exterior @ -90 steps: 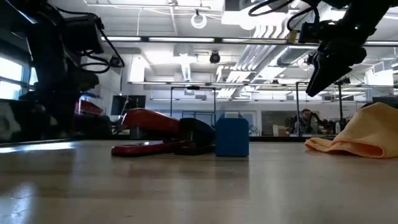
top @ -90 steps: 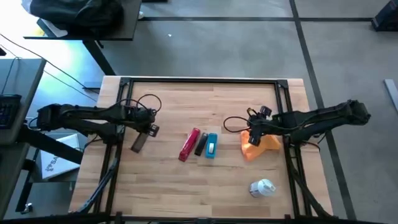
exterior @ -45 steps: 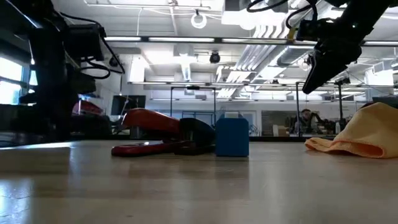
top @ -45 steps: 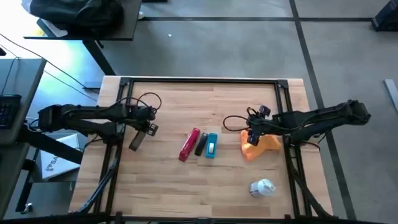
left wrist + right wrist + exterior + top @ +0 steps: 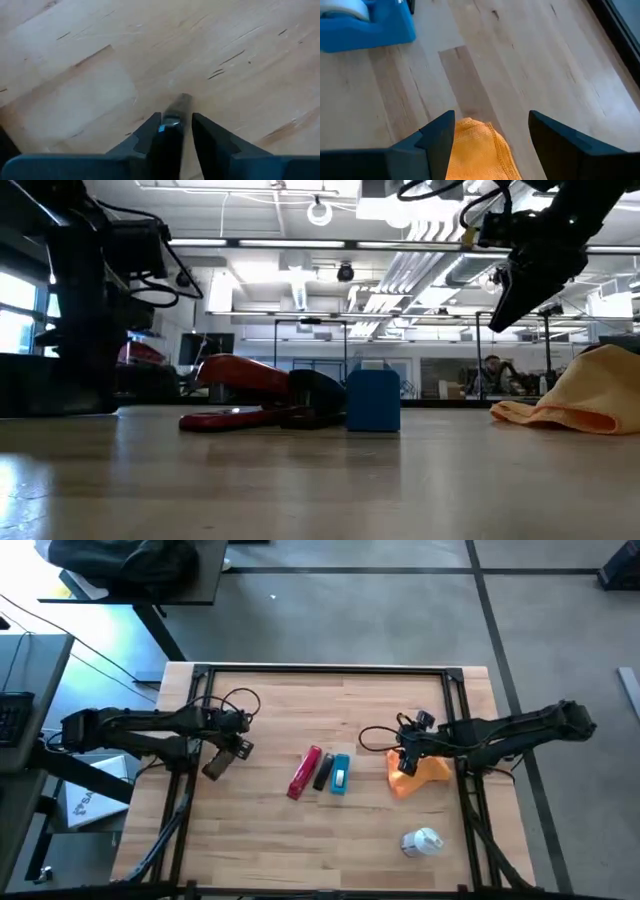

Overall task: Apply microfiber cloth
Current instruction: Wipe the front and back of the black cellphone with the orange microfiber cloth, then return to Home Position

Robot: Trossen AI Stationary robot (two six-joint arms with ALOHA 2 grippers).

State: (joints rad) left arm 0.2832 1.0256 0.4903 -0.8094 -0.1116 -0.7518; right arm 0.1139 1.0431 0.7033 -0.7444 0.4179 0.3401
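My right claw point(image 5: 490, 145) spread wide above microfiber cloth point(image 5: 477, 152) on bench point(image 5: 300, 840); my left claw point(image 5: 172, 125) clenched, parked near bench edge.

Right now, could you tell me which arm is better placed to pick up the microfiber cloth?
The right: the right gripper hangs open directly over the microfiber cloth, while the left gripper sits far across the table.

The microfiber cloth point(image 5: 418, 778), a soft orange fabric with a yellower edge, lies crumpled in a loose heap on the right part of the wooden table, humped up at one side and trailing a thin flat edge toward the table's middle, with visible folds
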